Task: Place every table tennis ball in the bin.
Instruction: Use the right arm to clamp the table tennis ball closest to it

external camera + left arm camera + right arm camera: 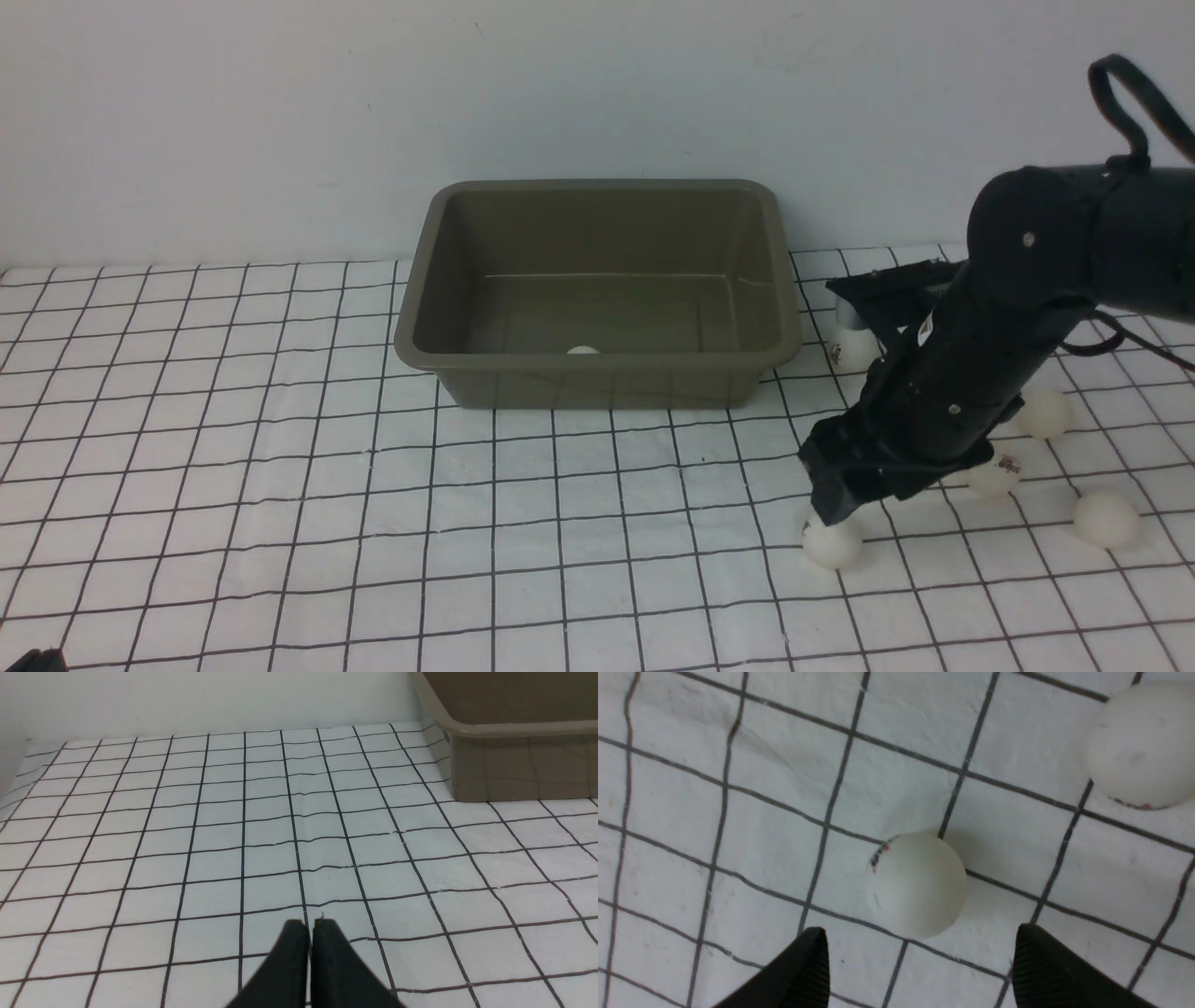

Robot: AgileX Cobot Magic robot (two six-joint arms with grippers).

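Observation:
The olive-brown bin [425,280] stands at the back middle of the table, with one table tennis ball [583,351] low against its near wall. In the left wrist view a corner of the bin [495,729] shows. My right gripper [828,509] hangs open just above a white ball [831,544] on the cloth. In the right wrist view this ball [916,884] lies just ahead of the open right gripper [919,940], apart from both fingers. Another ball [1141,744] lies further off. My left gripper [310,926] is shut and empty above bare cloth.
Several more balls lie on the right: one beside the bin [851,347], and three behind the right arm [1044,413], [994,476], [1106,519]. A white cloth with a black grid [280,485] covers the table. A pale wall [280,112] stands close behind the bin.

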